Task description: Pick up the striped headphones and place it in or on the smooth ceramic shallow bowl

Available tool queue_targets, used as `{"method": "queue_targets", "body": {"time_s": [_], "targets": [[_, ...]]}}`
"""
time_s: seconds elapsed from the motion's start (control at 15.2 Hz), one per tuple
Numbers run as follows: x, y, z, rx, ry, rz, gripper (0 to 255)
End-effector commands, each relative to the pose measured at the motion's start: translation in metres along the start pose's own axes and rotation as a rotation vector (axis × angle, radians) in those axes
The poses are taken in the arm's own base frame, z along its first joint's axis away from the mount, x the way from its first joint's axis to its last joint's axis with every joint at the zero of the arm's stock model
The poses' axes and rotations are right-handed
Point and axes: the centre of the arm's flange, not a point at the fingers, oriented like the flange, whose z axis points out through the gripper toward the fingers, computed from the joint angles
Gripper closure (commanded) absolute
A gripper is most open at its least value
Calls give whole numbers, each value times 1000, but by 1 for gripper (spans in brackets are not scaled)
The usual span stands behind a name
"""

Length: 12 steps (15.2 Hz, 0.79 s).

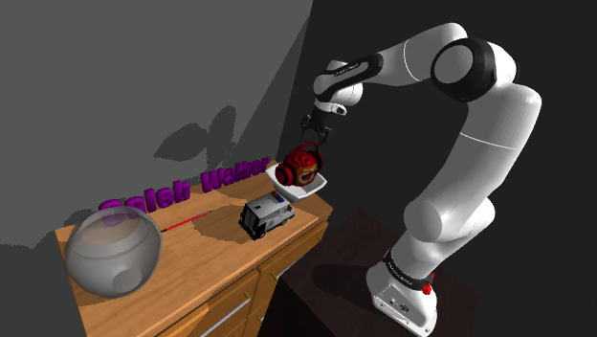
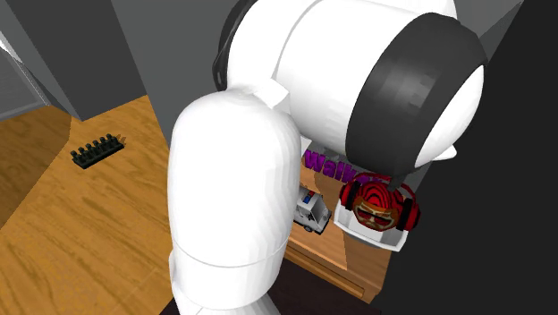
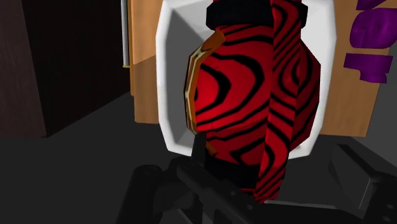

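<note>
Resting in the white bowl (image 1: 321, 182) at the cabinet's (image 1: 196, 244) corner, the striped headphones (image 1: 304, 163) seem placed; the released gripper (image 1: 314, 127) need only withdraw.

Home: wooden drawer cabinet (image 1: 206, 251), plank floor (image 2: 80, 233).

We see red headphones with black swirling stripes (image 1: 304, 165) over an orange-brown face, a plain white shallow bowl (image 1: 316, 186) at a corner of the orange-brown wood-grain worktop (image 1: 201, 258), purple block letters (image 1: 182, 190) along its back edge, a white-and-black toy van (image 1: 265, 214), a smoky grey translucent globe (image 1: 112, 252)
</note>
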Motion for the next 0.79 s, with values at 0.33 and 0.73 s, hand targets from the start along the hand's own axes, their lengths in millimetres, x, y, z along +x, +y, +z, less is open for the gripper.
{"method": "queue_targets", "body": {"time_s": [0.33, 0.73], "targets": [[0, 0, -50, 0, 0, 0, 0], [0, 0, -50, 0, 0, 0, 0]]}}
